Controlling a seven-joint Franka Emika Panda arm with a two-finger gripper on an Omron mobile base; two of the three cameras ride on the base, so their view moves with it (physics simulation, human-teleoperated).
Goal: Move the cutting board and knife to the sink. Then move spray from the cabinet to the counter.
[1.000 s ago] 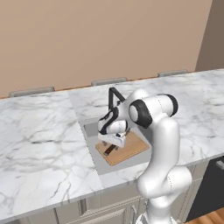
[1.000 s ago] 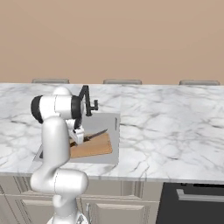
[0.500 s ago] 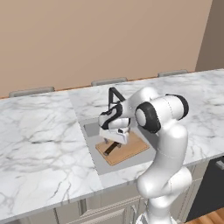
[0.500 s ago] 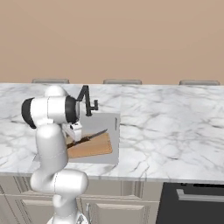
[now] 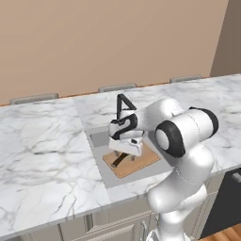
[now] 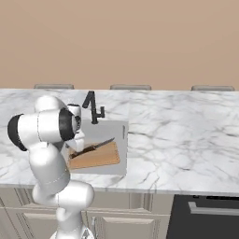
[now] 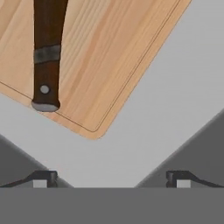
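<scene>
Hand view: our gripper [image 7: 112, 178] is wide open and holds nothing.
We see the knife [image 7: 47, 52] lying on the cutting board [image 7: 105, 57] in the sink [image 7: 175, 87], so both are put away.

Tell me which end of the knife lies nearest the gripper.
The dark brown handle end of the knife, near the cutting board's corner; the pointed blade end points away from the open gripper.

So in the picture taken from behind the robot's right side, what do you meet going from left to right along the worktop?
The robot's white arm → the black tap → the cutting board with the knife on it, in the sink → a long stretch of marble counter.
</scene>
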